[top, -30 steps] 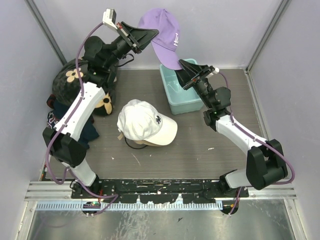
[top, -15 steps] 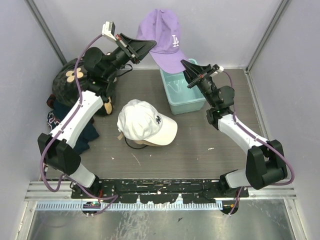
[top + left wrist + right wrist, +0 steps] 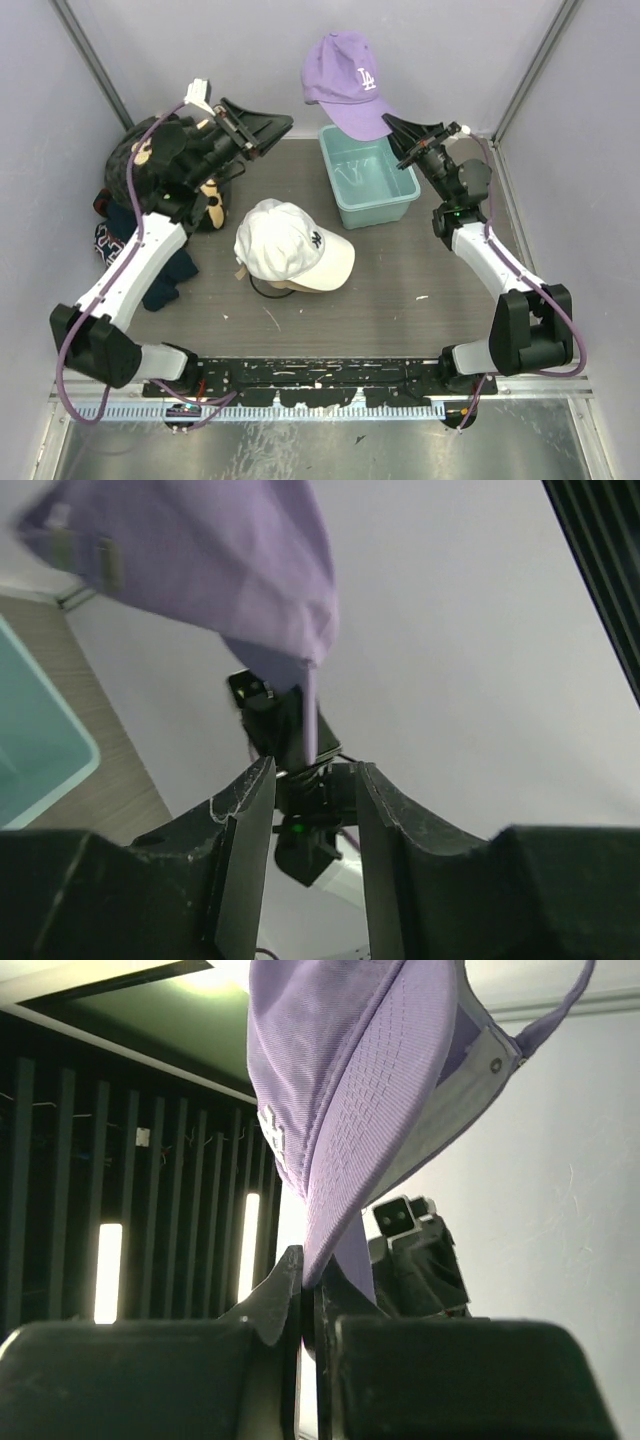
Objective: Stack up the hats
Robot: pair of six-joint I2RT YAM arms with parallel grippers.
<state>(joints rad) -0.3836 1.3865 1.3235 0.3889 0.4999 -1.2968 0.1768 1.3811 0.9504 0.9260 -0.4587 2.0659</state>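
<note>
The purple hat (image 3: 345, 80) hangs in the air above the back of the table, and my right gripper (image 3: 393, 123) is shut on the tip of its brim. The right wrist view shows the purple hat (image 3: 360, 1090) rising from my right gripper (image 3: 310, 1282), its jaws pinched on the brim. My left gripper (image 3: 284, 122) stands open a little to the hat's left, apart from it and holding nothing. Its wrist view has the left gripper (image 3: 312, 785) empty, with the purple hat (image 3: 220, 560) ahead. A white hat (image 3: 290, 245) lies mid-table on a tan hat (image 3: 290, 289).
A teal bin (image 3: 395, 205) stands below the hanging hat at the back right. Black fabric with tan flowers (image 3: 150, 160) and dark navy clothing (image 3: 150, 275) are heaped by the left wall. Grey walls close in the table on three sides.
My left gripper opened, let go of the purple hat and drew back to the left. My right gripper shut on the brim, and the hat shifted to the right.
</note>
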